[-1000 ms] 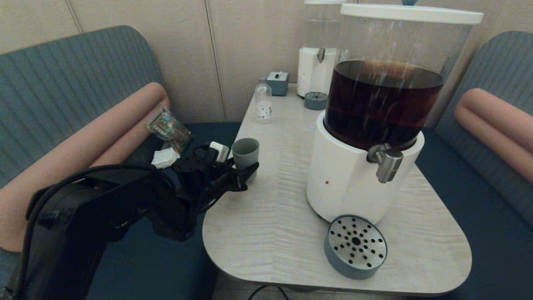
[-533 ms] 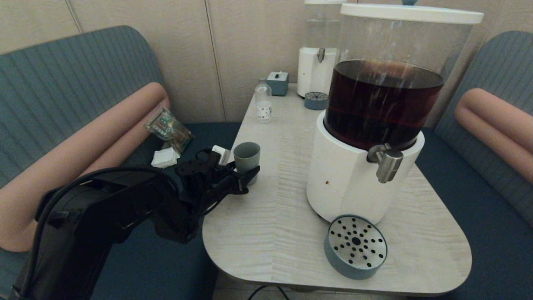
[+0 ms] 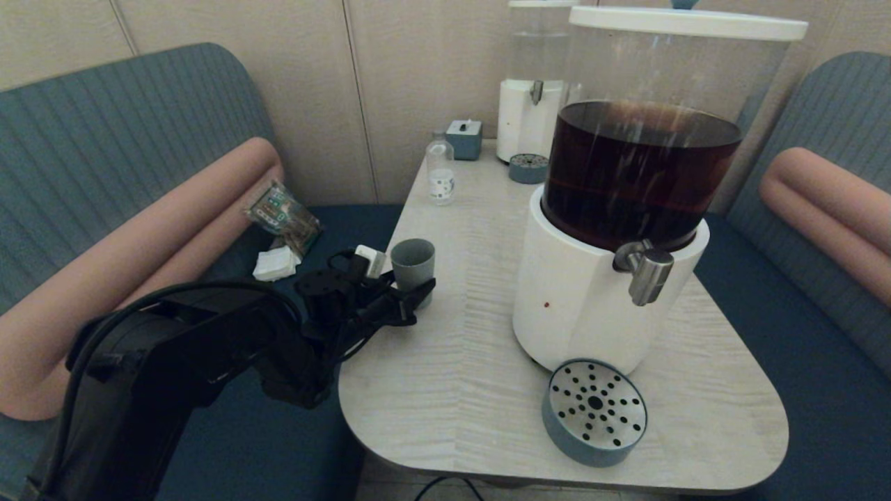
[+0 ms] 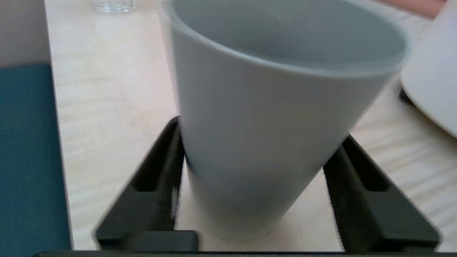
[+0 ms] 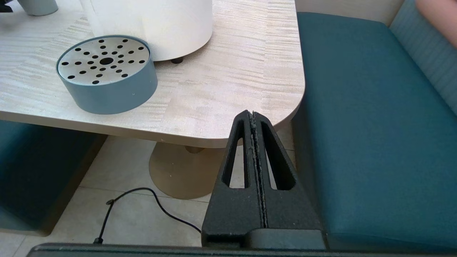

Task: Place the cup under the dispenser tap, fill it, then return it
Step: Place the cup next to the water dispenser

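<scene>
At the surface's (image 3: 473, 334) left edge, my left pincer (image 4: 250, 178) brackets the cup (image 3: 413, 261), fingers touching its wall, releasing it. I should open the fingers and back away, leaving the cup standing on the table. Right pincer (image 5: 254, 117), pressed together, parks low.

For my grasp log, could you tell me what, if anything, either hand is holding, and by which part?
The left hand is releasing the cup, its fingers opening around the lower sides. The right hand holds nothing.
</scene>
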`<state>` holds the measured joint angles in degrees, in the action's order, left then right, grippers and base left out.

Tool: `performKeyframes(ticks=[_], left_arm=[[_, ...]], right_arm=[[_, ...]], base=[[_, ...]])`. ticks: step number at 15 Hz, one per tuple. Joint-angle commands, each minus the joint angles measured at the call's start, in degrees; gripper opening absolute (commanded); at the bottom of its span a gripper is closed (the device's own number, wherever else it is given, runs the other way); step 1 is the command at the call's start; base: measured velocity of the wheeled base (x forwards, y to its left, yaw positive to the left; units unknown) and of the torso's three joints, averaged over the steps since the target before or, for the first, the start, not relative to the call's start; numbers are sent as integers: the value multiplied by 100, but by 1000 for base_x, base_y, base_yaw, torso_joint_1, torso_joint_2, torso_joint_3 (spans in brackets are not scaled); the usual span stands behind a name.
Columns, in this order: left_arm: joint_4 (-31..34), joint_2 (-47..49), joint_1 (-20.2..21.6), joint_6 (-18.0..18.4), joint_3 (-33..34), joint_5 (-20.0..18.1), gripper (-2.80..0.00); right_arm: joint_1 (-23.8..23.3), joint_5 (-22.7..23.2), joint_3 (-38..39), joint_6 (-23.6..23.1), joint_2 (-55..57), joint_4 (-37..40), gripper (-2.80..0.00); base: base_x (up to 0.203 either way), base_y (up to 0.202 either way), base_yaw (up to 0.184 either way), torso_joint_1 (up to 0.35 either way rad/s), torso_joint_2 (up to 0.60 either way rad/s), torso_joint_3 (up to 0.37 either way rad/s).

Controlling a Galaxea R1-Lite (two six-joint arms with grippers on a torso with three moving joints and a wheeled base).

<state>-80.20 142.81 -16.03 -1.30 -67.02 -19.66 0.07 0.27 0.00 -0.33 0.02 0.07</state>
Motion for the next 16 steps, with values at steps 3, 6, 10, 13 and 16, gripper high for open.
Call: performKeyframes(ticks=[3, 6, 10, 13, 16], left_arm=[[-46, 45, -14, -11, -28, -12, 0], [-66, -7, -14, -11, 17, 0, 0], [-126, -379, -14, -8, 532, 30, 0], [-251, -802, -12, 6, 1437, 32, 0], [-326, -1241, -5, 7, 1981, 32, 0]], right_arm=[[1, 0, 0, -2, 6, 1, -280], [1, 0, 0, -2, 2, 1, -280], [1, 8, 0, -2, 6, 1, -280], [1, 7, 0, -2, 3, 1, -280], [1, 6, 0, -2, -1, 1, -280]], base=[[0, 0, 0, 0, 0, 0], [0, 0, 0, 0, 0, 0], [0, 0, 0, 0, 0, 0], [0, 0, 0, 0, 0, 0], [0, 0, 0, 0, 0, 0]])
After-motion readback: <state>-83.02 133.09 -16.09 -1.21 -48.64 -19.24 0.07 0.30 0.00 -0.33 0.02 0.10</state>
